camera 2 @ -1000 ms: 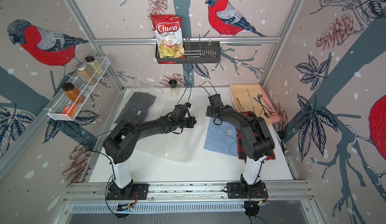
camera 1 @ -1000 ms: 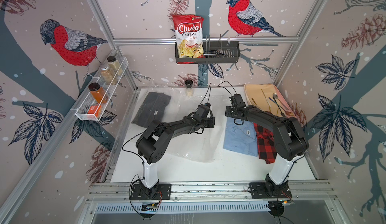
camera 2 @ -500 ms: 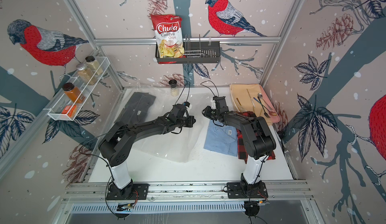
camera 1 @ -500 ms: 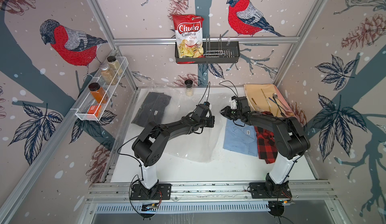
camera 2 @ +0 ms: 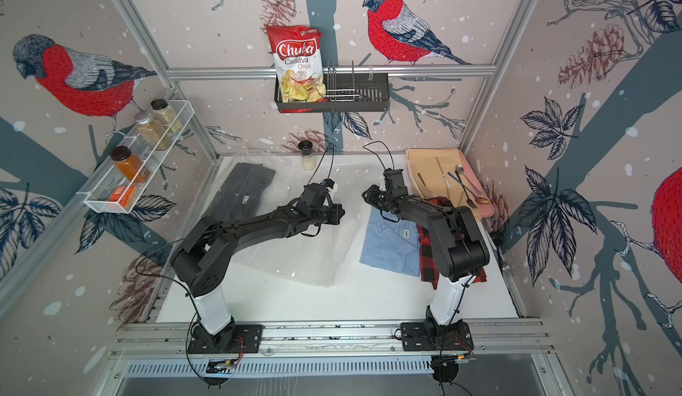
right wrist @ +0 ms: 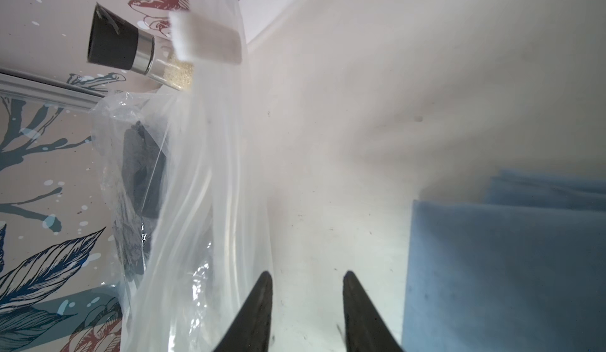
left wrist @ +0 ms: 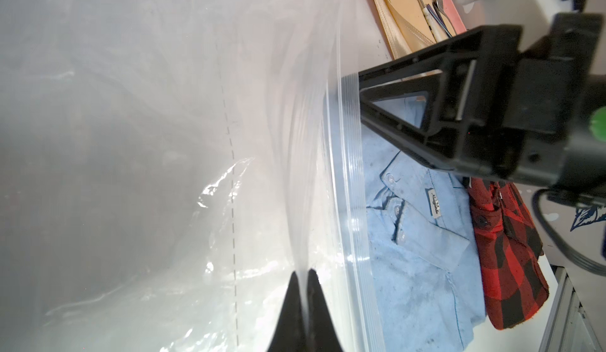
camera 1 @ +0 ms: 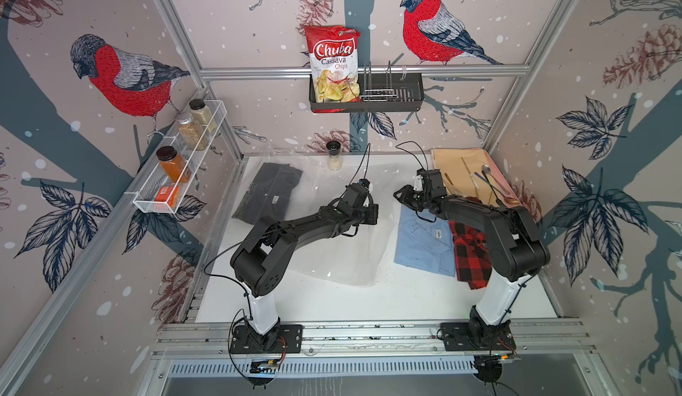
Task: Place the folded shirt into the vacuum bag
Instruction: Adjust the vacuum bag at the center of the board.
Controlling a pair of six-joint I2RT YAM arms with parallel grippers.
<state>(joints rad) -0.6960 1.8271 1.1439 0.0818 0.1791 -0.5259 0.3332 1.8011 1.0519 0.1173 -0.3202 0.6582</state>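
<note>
Clear vacuum bag [camera 1: 332,261] pinched in left gripper [left wrist: 303,274], right gripper [right wrist: 308,276] apart, dark shirt [right wrist: 142,173] blurred inside

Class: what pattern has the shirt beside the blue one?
Red-and-black check shirt, clearest in the left wrist view.

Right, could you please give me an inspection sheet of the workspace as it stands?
Surface: white table, small specks.
Job's things: bag spread out, dark shirt inside; blue shirt and plaid shirt outside it.
Clutter: jar, cutlery tray at the back.
Grippers: left gripper shut on bag film; right gripper open, empty.
Cables: wrist cable loops free, no snag seen.
Surroundings: chips in wall rack; spice shelf.
</note>
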